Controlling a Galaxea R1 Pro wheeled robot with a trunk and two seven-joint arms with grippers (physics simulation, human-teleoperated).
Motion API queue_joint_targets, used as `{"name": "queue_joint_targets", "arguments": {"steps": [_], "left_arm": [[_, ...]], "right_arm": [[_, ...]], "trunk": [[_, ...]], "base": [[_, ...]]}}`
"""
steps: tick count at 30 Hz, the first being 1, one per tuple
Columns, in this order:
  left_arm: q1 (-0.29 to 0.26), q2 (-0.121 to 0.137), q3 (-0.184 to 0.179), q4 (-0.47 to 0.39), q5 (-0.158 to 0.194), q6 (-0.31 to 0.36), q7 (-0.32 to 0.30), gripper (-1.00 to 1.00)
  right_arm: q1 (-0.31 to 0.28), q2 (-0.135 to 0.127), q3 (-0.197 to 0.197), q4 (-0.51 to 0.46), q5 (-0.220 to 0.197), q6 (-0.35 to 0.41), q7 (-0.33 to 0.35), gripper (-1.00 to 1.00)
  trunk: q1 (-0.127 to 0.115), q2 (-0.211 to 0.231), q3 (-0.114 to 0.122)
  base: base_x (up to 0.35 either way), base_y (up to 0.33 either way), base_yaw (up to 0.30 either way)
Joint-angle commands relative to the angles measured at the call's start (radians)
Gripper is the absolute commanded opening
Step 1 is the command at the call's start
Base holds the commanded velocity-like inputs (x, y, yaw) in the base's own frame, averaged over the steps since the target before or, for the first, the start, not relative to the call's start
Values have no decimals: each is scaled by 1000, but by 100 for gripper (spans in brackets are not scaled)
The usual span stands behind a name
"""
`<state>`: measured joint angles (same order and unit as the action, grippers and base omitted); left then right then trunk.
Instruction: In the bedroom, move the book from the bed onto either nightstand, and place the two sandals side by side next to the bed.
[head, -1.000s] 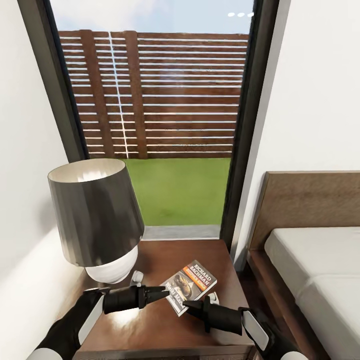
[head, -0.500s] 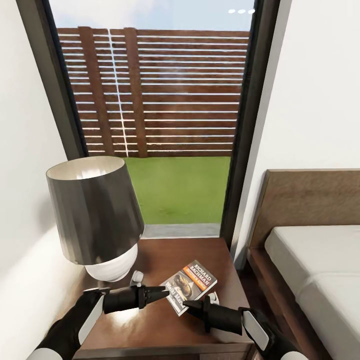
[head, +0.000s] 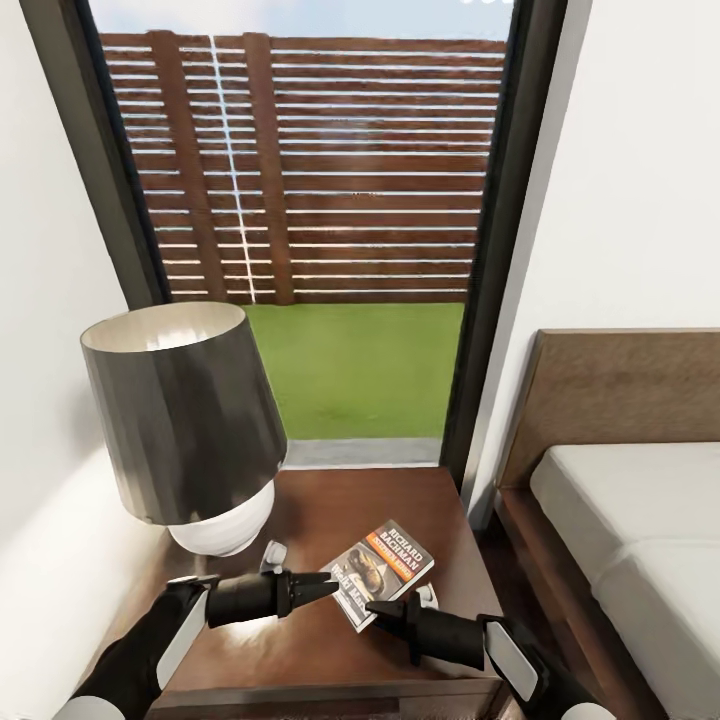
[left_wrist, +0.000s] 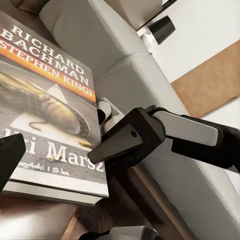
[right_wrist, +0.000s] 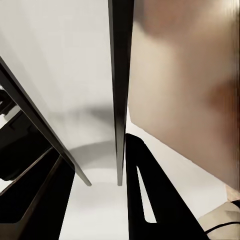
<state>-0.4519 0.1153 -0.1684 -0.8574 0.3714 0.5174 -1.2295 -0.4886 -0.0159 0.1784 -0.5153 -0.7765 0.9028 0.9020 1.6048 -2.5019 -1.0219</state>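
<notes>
The book (head: 385, 568) is held above the nightstand (head: 330, 505), beside the bed (head: 640, 500), with its cover up. In the left wrist view the book (left_wrist: 45, 100) shows its white lettering and orange band. My left gripper (head: 335, 586) holds the book by its near left edge. One of its fingers (left_wrist: 10, 155) is over the cover. My right gripper (head: 372, 607) points at the book's near corner, open, with nothing between its fingers (right_wrist: 145, 195). The right gripper (left_wrist: 107, 145) also appears in the left wrist view. The two sandals are out of view.
A lamp with a dark grey shade (head: 180, 420) and a white base fills the nightstand's left half. The two small white objects (head: 272, 552) (head: 425, 596) near the book are parts of my grippers. Behind stands the tall dark-framed window (head: 490, 250), with white walls on both sides. The tan headboard (head: 620, 390) rises at right.
The whole head view has shifted a little, so the camera has moved. Book and both grippers hold the same places relative to each other.
</notes>
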Motion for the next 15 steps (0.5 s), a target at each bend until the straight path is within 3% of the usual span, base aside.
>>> {"name": "queue_joint_targets", "arguments": {"steps": [1,15], "left_arm": [[-1,1,-4,0,9,10,1,100],[-1,1,-4,0,9,10,1,100]], "right_arm": [[-1,-1,4,0,-7,4,2,-100],[-1,-1,4,0,-6,5,2,-100]], "trunk": [[0,0,-1],[1,-1,-9]], "base": [[0,0,0],[0,0,0]]}}
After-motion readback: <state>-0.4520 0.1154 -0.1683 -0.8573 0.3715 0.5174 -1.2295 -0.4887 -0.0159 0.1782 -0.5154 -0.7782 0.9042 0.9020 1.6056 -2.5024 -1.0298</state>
